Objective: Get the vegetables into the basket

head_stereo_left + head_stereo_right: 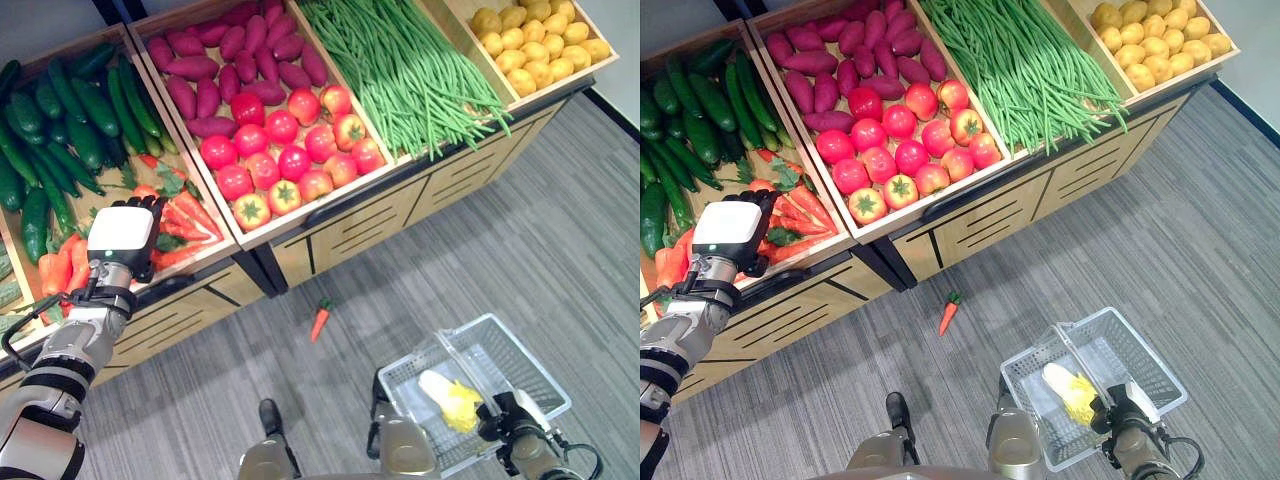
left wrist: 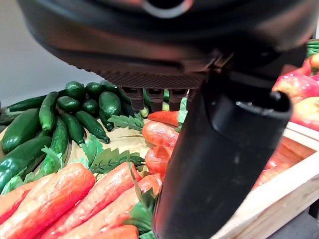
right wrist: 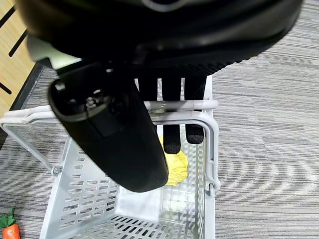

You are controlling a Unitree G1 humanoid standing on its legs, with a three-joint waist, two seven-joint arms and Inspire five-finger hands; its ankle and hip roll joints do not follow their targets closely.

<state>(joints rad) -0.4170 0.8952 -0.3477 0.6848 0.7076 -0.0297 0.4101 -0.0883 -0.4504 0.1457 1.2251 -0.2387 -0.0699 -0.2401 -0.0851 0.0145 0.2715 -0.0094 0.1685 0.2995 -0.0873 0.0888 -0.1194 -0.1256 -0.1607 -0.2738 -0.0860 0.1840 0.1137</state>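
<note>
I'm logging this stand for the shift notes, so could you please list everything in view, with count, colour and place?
Cucumbers: many, dark green, second bin from the left of the stand.
Carrots: a pile, orange with green tops, same bin, front part.
Loose carrot: one, orange, on the grey floor in front of the stand.
Sweet potatoes: many, purple-red, back of the third bin.
Tomatoes: many, red, front of the third bin.
Green beans: a heap, green, fourth bin.
Potatoes: many, yellow, rightmost bin.
Basket: one, white plastic, over the floor at lower right.
Cabbage: one, white and yellow, inside the basket.
Left hand: open, over the carrots.
Right hand: curled round the basket handle.
</note>
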